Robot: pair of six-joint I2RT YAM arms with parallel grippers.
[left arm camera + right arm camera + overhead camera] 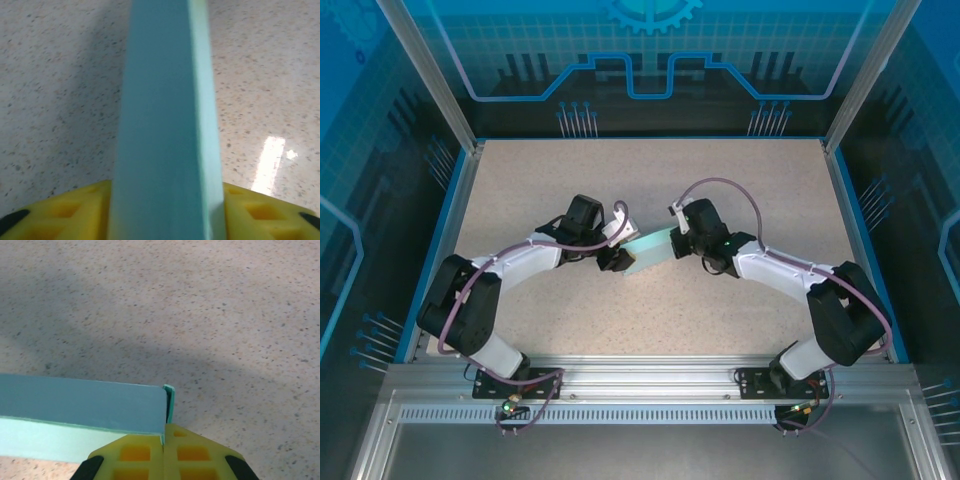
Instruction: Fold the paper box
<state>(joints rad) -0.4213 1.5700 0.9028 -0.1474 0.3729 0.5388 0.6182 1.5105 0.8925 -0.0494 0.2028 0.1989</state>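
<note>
Right end effector (164,440) pinches the paper box (648,250); left end effector (167,205) straddles it, grip unclear, over table (620,180).

top: overhead, far, facing table (620,180) | wrists: close, low, opposite ends of paper box (648,250)

Speckled beige table (620,180) (blue-edged), glossy with glare.

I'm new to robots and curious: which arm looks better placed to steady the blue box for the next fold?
Probably the right. The right gripper is shut on an edge of the paper box. The left gripper straddles the box; whether it grips is unclear.
</note>
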